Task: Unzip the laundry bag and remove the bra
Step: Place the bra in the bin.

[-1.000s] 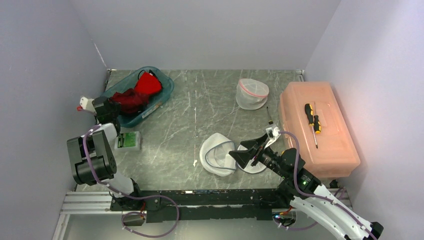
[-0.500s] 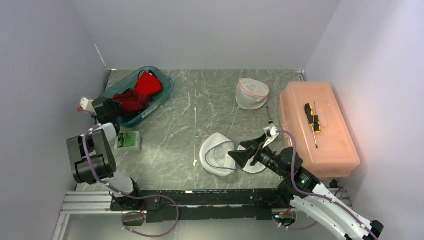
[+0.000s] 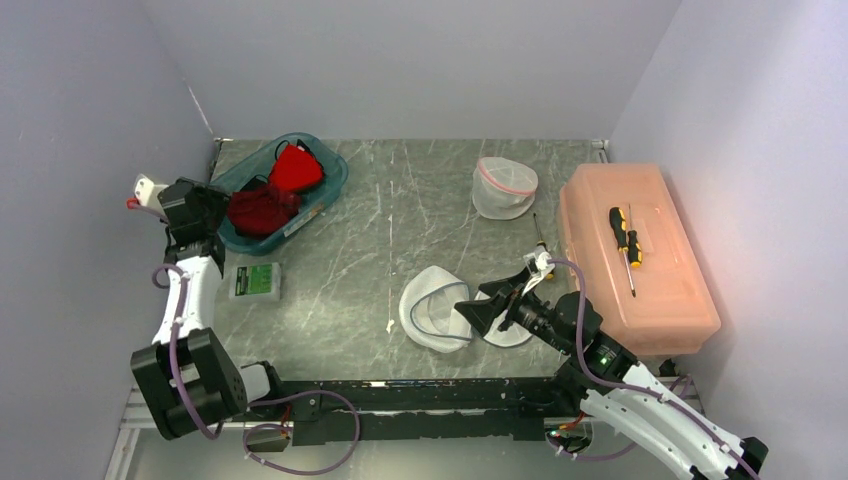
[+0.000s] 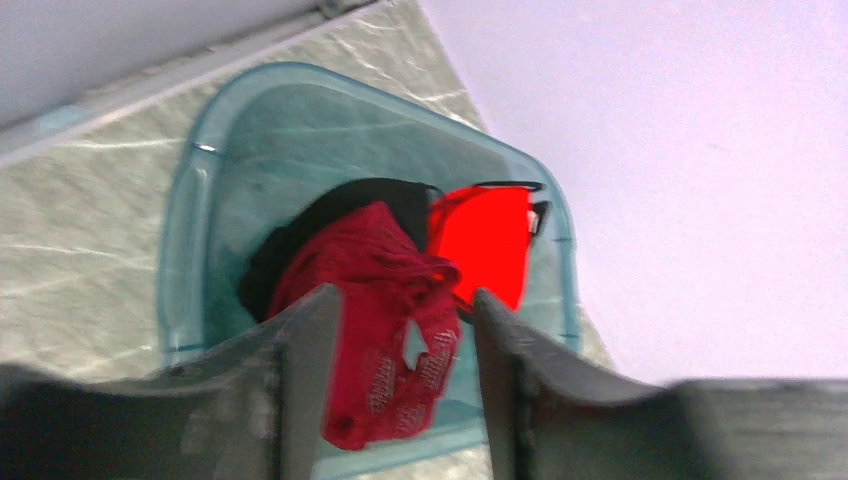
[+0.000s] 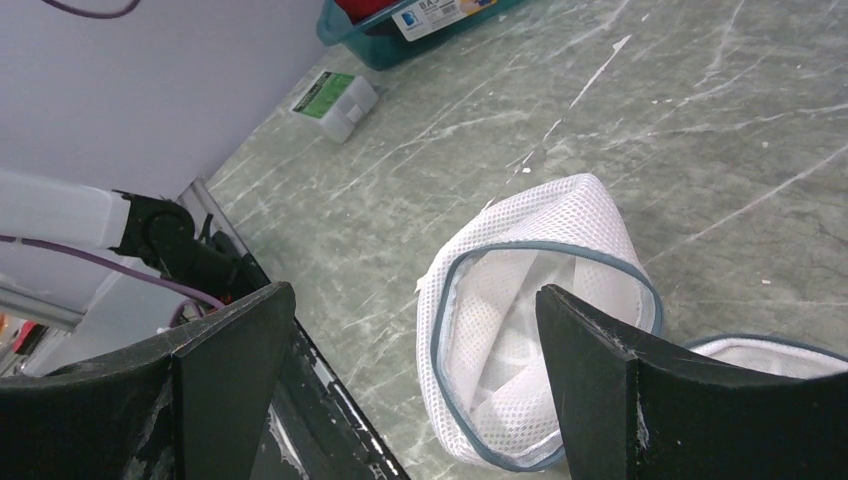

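Note:
The dark red lace bra lies loose in the teal bin, over a black piece and next to a bright red cup. My left gripper hangs open above it, holding nothing; in the top view it is at the bin's left edge, beside the bra. The white mesh laundry bag lies unzipped and gaping at the table's front middle. My right gripper stands open just right of it, and the bag shows between its fingers in the wrist view.
An orange plastic box at the right carries a yellow-black screwdriver. A thin screwdriver lies beside it. Another mesh bag with pink trim sits at the back. A small green-labelled box lies near the bin. Walls close in on both sides.
My left gripper has opened and let go of the bra, which now rests in the bin. The left arm has lifted and swung back left. The right arm barely moved.

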`<state>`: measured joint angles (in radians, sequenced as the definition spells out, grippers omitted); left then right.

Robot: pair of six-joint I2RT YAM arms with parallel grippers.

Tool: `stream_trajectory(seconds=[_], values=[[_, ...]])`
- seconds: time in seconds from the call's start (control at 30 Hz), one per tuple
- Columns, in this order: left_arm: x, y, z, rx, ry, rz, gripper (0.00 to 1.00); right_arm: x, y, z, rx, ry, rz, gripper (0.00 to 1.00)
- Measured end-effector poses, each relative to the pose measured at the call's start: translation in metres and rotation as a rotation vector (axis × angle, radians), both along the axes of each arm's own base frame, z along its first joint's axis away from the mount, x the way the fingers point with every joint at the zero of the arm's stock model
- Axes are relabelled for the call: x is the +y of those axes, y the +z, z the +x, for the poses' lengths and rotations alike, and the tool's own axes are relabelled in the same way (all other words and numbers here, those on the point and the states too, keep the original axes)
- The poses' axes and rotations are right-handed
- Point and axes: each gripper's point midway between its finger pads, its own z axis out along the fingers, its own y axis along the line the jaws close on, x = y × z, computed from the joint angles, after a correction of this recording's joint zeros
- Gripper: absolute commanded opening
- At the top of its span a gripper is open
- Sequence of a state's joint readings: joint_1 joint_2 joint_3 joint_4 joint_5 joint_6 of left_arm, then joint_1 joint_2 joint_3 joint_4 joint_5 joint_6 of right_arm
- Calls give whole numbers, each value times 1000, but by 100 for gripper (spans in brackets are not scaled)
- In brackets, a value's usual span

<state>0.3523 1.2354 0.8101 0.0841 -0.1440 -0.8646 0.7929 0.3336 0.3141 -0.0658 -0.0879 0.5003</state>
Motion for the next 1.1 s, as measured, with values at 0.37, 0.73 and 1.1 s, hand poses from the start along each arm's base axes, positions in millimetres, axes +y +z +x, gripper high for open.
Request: stream_trajectory(seconds=[0.37, 0.73, 1.1], values=[[-35, -55, 29, 148, -230, -161, 6, 0, 3, -2, -7, 10, 9, 94], [-23, -114, 15, 326, -151, -206, 4, -8, 7, -6, -15, -10, 15, 94], [-22, -113, 2, 364, -134, -219, 34, -18, 13, -4, -4, -58, 5, 100]])
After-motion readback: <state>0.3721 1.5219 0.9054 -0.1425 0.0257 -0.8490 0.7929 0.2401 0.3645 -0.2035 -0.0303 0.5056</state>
